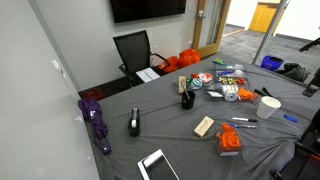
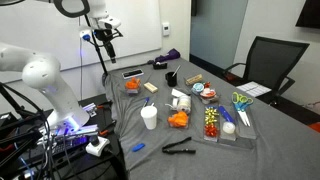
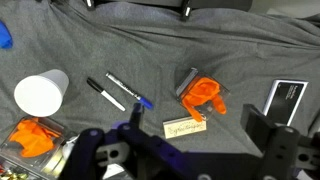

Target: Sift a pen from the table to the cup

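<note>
- The pen (image 3: 103,92) – a dark one – lies flat on the grey tablecloth (image 3: 240,55), just beside a second pen with a blue cap (image 3: 130,92). The two run nearly parallel and are not touching in the wrist view.
- In an exterior view the pens (image 1: 243,122) show only as thin lines near the white paper cup (image 1: 270,105).
- The small black cup (image 1: 186,98) stands upright towards the middle of the table with a light-coloured pen sticking out of its top. It is well apart from the pens lying on the cloth.
- The gripper (image 3: 185,150) hangs high above the table – its jaws are spread wide with nothing between them. In an exterior view it sits up at the robot's end of the table, clear of every object.
- In the wrist view the white paper cup sits beside the loose pens on one side, and an orange crumpled item (image 3: 203,95) lies on the other.
- A small wooden block (image 3: 185,127) lies just below the orange item, and a black box (image 3: 285,98) lies further out.
- A purple umbrella (image 1: 97,120) lies at the table's edge, and a black office chair (image 1: 133,50) stands behind.
</note>
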